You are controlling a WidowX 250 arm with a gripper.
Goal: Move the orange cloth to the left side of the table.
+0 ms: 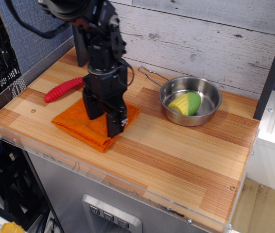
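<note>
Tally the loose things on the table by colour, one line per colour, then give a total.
Orange: 1, the orange cloth
Red: 1, the red-handled utensil
Silver: 1, the steel pan
Yellow and green: 1, the toy corn
Total: 4

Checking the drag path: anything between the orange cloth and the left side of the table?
The red-handled fork lies just beyond the orange cloth toward the table's back-left. The front-left boards look bare. The gripper is already on the cloth.
</note>
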